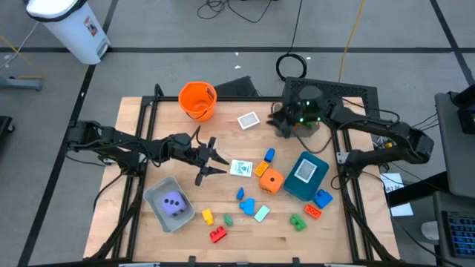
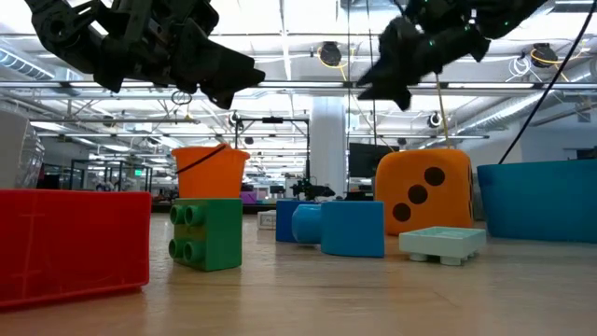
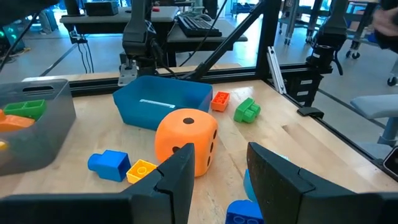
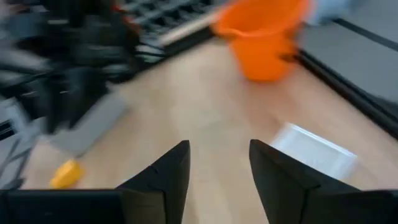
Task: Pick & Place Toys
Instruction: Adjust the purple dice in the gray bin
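1. Orange die (image 1: 272, 180): sits at mid-table just beside the teal bin (image 1: 306, 176); in the low view three dark dots run diagonally across its facing side. A cube, so no long axis.
2. Purple die (image 1: 173, 204): lies inside the grey bin (image 1: 160, 194) at the table's near left, dotted face up.
3. Picture cards: one (image 1: 241, 168) flat at mid-table, just off the left gripper; one (image 1: 248, 120) nearer the far edge, its long axis tilted against the table edge; one (image 1: 305, 170) lies in the teal bin.
4. Loose blocks: blue block (image 1: 269, 155), orange block (image 1: 261, 169), blue pair (image 1: 244, 201), pale mint block (image 1: 261, 213), yellow block (image 1: 208, 216), red block (image 1: 217, 234), green block (image 1: 297, 222), orange-red block (image 1: 312, 211), blue block (image 1: 322, 198). Most are strewn across the near half of the table.
5. Left gripper (image 1: 210, 157): hangs above the table left of centre, pointing toward the orange die; fingers apart, nothing between them.
6. Right gripper (image 1: 275, 119): held over the far side, beside the tilted card; fingers apart, nothing held.
7. Orange bucket (image 1: 197, 99): upright at the far edge, left of the tilted card.
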Motion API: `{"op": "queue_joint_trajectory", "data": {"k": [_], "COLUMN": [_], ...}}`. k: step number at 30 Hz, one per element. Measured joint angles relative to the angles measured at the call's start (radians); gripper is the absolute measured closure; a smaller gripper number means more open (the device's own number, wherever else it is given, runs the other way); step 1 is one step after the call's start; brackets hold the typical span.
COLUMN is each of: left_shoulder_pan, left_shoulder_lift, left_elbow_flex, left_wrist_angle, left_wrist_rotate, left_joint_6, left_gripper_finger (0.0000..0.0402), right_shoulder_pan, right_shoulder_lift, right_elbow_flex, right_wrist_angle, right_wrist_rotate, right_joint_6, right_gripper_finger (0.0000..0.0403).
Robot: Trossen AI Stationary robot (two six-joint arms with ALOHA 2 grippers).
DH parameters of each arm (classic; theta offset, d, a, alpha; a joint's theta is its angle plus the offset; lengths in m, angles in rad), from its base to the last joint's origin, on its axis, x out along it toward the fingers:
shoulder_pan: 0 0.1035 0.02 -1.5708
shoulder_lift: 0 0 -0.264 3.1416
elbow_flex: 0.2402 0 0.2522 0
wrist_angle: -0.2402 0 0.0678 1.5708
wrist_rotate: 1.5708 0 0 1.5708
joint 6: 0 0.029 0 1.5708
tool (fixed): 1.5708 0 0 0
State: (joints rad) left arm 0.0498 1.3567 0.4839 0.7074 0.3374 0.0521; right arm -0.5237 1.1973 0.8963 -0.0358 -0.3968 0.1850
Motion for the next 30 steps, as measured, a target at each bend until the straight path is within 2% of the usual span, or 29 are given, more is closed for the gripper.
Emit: {"op": "queue_joint_trajectory", "data": {"k": [7, 10, 12, 15, 20, 23, 26, 30], "left_shoulder_pan": [-0.019, -0.029, -0.03, -0.037, -0.105, -0.167, -0.228, -0.332], "left_shoulder_lift": [0.0, -0.003, -0.027, -0.095, -0.191, -0.215, -0.228, -0.227], "left_elbow_flex": [0.0, 0.0, 0.001, 0.047, 0.176, 0.251, 0.311, 0.346], "left_wrist_angle": [-0.009, -0.084, -0.177, -0.4, -0.832, -1.029, -1.196, -1.313], "left_wrist_rotate": [0.0, 0.001, -0.009, -0.067, -0.276, -0.373, -0.382, -0.354], "left_joint_6": [-0.02, 0.019, 0.015, -0.038, -0.179, -0.306, -0.493, -0.718], "left_gripper_finger": [0.025, 0.025, 0.025, 0.025, 0.025, 0.025, 0.025, 0.025], "right_shoulder_pan": [0.231, 0.309, 0.351, 0.399, 0.436, 0.441, 0.442, 0.443], "right_shoulder_lift": [0.042, 0.071, 0.087, 0.121, 0.168, 0.191, 0.197, 0.197], "right_elbow_flex": [0.0, 0.0, 0.0, -0.001, -0.001, -0.001, -0.001, -0.001], "right_wrist_angle": [0.158, 0.196, 0.191, 0.195, 0.194, 0.194, 0.19, 0.191], "right_wrist_rotate": [0.001, 0.004, 0.005, 0.006, 0.009, 0.009, 0.008, 0.008], "right_joint_6": [-0.1, -0.136, -0.157, -0.181, -0.2, -0.189, -0.152, -0.137], "right_gripper_finger": [0.0232, 0.0235, 0.0238, 0.0242, 0.0241, 0.0242, 0.0244, 0.0244]}}
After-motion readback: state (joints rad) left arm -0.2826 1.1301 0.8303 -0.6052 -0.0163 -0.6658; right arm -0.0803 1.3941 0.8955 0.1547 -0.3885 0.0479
